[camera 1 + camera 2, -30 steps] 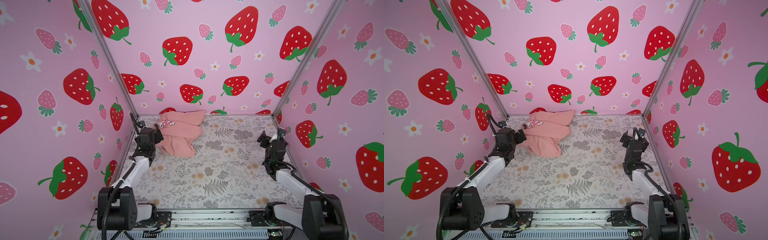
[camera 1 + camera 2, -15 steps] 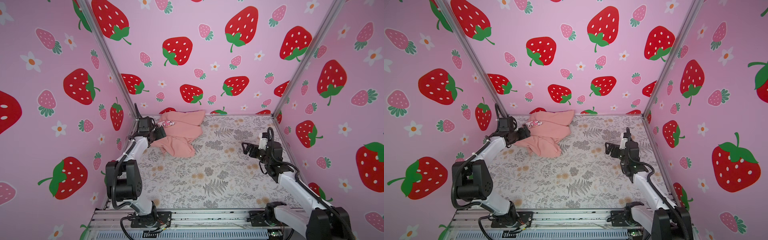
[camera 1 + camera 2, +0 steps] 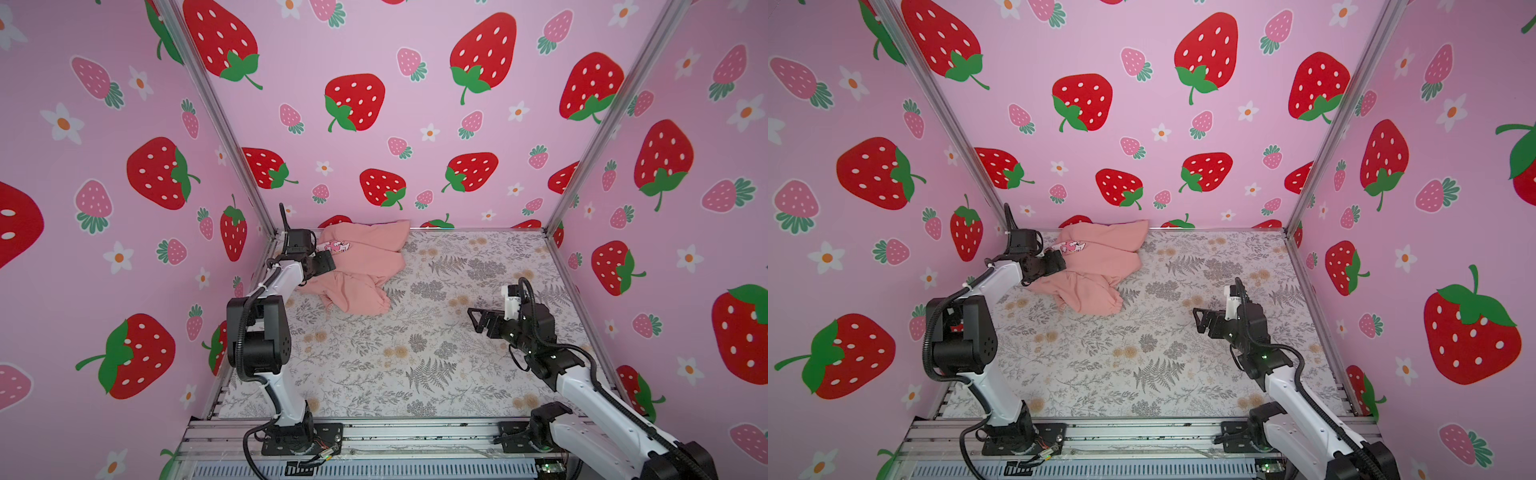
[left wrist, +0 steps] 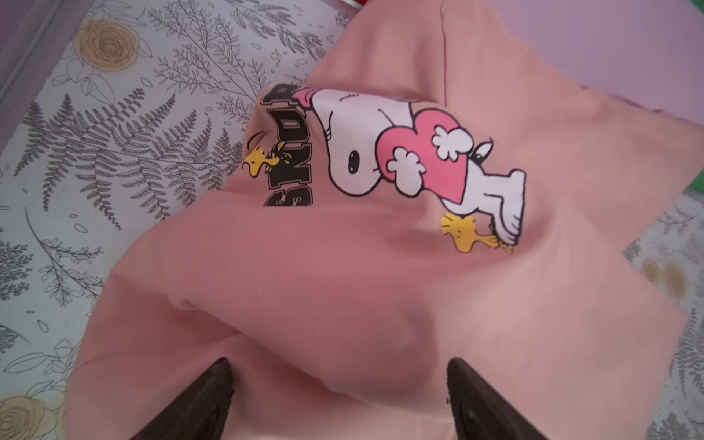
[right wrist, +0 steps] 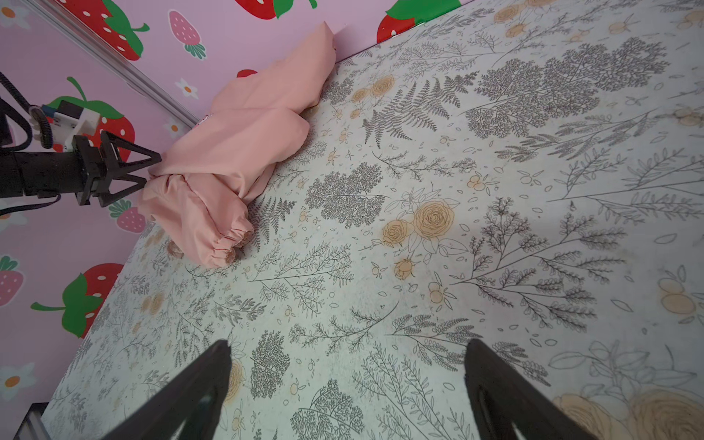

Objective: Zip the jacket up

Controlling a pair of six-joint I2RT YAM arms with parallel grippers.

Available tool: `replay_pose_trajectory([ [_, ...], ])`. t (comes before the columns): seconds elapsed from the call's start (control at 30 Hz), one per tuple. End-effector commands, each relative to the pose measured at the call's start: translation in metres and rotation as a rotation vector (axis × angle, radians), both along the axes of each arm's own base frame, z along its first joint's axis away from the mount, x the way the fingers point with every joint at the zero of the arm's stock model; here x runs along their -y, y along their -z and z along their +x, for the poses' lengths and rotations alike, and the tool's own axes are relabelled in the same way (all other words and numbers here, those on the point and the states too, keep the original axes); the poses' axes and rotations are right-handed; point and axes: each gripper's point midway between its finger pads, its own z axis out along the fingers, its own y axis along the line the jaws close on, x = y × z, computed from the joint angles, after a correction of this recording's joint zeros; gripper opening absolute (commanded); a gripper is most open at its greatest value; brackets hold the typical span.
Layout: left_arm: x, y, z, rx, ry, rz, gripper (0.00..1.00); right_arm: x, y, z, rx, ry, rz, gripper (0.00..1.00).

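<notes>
1. The jacket (image 3: 365,266) is plain salmon pink, cuffs included.
2. Its print (image 4: 419,164) shows a white cartoon dog outlined in black, hugging a pink heart, with two yellow birds and black block letters.
3. The table cover (image 3: 415,365) is off-white with grey line-drawn ferns and sprigs and tan-yellow roses.
4. The walls (image 3: 415,124) are light pink with large red strawberries with green leaves, small pink strawberries, and white flowers with orange centres.
5. The left arm (image 3: 282,274) and right arm (image 3: 582,386) have white links and black joints.

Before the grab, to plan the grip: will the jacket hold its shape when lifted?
Probably not: the jacket lies crumpled in soft folds, so it should sag from a pinch. It looks thin, so likely light. Pushed, it would probably bunch up, like its piled sleeves.
</notes>
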Motion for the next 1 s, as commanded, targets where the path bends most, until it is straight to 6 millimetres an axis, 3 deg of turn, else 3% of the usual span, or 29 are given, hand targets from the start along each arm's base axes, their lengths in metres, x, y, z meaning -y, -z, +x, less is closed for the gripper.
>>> replay_pose_trajectory([
  [0.0,0.003,-0.021,0.021,0.058,-0.004,-0.031,0.87,0.0,-0.002,-0.001,-0.001,0.019,0.018,0.94],
  [0.1,0.012,-0.011,0.028,0.024,0.024,-0.039,0.82,-0.001,-0.006,-0.001,0.003,0.016,0.021,0.91],
  [0.23,0.029,0.01,0.029,-0.04,0.081,-0.047,0.68,0.0,-0.013,0.001,0.018,0.025,0.017,0.89],
  [0.4,0.036,0.02,0.024,-0.071,0.097,-0.053,0.51,0.002,-0.019,0.003,0.033,0.031,0.005,0.88],
  [0.6,0.053,0.017,0.023,-0.099,0.171,-0.099,0.12,0.002,-0.024,0.003,0.044,0.033,0.003,0.84],
  [0.67,0.059,0.008,0.024,-0.096,0.191,-0.118,0.0,0.002,-0.026,0.003,0.048,0.034,0.006,0.83],
  [0.77,0.073,-0.019,0.023,-0.059,0.236,-0.149,0.0,0.003,-0.03,0.003,0.057,0.034,0.011,0.81],
  [0.97,0.128,-0.096,0.009,0.077,0.374,-0.197,0.0,-0.001,-0.037,0.006,0.063,0.025,0.022,0.79],
])
